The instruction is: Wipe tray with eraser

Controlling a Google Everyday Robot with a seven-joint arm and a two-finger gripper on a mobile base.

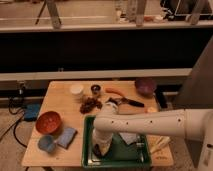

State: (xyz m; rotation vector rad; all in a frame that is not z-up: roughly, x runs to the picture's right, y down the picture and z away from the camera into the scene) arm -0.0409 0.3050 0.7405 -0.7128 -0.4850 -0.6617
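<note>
A green tray (141, 156) lies on the front middle of the wooden table. My white arm reaches in from the right, and my gripper (100, 148) points down into the tray's left half, at or near its floor. A dark shape at the gripper's tip may be the eraser, but I cannot tell it apart from the gripper. A pale folded thing (129, 137) lies in the tray to the right of the gripper.
An orange bowl (48, 122), a blue cup (46, 144) and a blue sponge (67, 137) are left of the tray. Behind it are a brown cluster (90, 105), a white cup (76, 90), a carrot (116, 92), a knife (129, 102) and a purple bowl (145, 87). A pale object (160, 144) lies at the tray's right.
</note>
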